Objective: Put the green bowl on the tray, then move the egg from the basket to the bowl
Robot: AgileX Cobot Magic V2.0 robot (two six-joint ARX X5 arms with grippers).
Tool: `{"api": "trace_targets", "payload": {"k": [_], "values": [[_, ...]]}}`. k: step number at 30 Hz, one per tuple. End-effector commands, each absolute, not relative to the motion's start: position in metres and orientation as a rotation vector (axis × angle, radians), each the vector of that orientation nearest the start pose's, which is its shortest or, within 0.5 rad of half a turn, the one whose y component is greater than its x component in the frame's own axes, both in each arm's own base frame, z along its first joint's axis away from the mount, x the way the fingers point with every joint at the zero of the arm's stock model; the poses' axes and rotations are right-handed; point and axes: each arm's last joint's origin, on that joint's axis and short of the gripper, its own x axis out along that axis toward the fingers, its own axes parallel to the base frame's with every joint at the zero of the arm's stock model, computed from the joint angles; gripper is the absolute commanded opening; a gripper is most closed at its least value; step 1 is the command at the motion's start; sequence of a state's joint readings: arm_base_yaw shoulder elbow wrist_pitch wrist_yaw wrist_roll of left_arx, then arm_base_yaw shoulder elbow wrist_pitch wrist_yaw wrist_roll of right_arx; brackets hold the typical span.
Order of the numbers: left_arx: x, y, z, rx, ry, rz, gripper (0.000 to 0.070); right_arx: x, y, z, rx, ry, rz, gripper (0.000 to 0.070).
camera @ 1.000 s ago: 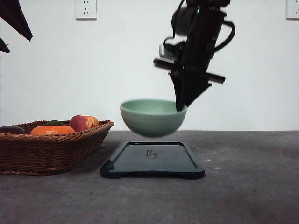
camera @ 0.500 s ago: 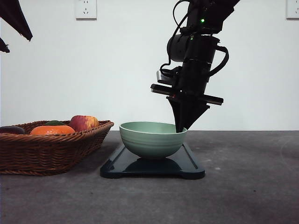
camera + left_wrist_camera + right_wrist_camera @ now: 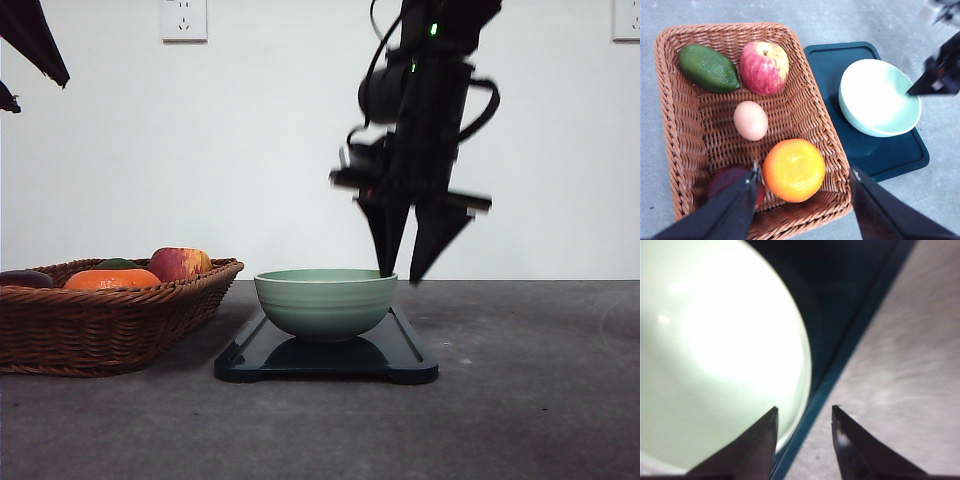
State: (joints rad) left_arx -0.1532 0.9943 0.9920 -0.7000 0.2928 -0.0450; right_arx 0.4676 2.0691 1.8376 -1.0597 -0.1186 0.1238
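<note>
Green bowl (image 3: 325, 303) on tray (image 3: 405, 350), centred

Plain white wall (image 3: 250, 150) behind; two white sockets (image 3: 184, 19) high up; grey, possibly concrete tabletop (image 3: 530, 400).

The green bowl (image 3: 325, 302) looks like glazed ceramic, smooth with a soft sheen and faint ridges on its outside. The tray (image 3: 400, 355) is dark and glossy, mirroring the bowl's underside. The basket (image 3: 805, 107) is rough woven brown wicker with a braided rim. The egg (image 3: 750, 120) has a matt, pale shell. The table (image 3: 540, 400) is grey, matt and slightly speckled.
</note>
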Motion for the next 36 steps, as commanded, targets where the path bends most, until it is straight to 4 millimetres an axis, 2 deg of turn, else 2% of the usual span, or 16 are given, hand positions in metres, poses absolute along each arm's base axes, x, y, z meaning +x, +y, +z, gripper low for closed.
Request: {"api": "trace_targets", "payload": {"k": [1, 5, 9, 12, 18, 28, 32, 36], "values": [[0.192, -0.039, 0.329, -0.095, 0.695, -0.418, 0.0349, 0.373, 0.200, 0.273, -0.131, 1.196, 0.451, 0.0209], [0.192, -0.039, 0.329, -0.095, 0.698, -0.418, 0.0349, 0.360, 0.201, 0.306, -0.124, 1.028, 0.476, 0.0209], [0.192, -0.039, 0.329, -0.095, 0.698, -0.418, 0.0349, 0.342, 0.196, 0.312, -0.110, 0.930, 0.505, 0.0209], [0.192, -0.039, 0.329, -0.095, 0.698, -0.418, 0.0349, 0.322, 0.189, 0.303, -0.096, 0.857, 0.523, 0.0209], [0.192, -0.039, 0.329, -0.093, 0.699, -0.419, 0.0349, 0.269, 0.162, 0.274, -0.077, 0.762, 0.547, 0.0209], [0.189, -0.042, 0.324, -0.096, 0.757, -0.430, 0.0353, 0.180, 0.109, 0.230, -0.043, 0.757, 0.535, 0.0209], [0.193, -0.045, 0.323, -0.112, 0.766, -0.430, 0.0354, 0.155, 0.094, 0.224, 0.008, 0.786, 0.509, 0.0209], [0.205, -0.048, 0.318, -0.135, 0.812, -0.410, 0.0359, 0.142, 0.087, 0.230, 0.024, 0.774, 0.508, 0.0209]]}}
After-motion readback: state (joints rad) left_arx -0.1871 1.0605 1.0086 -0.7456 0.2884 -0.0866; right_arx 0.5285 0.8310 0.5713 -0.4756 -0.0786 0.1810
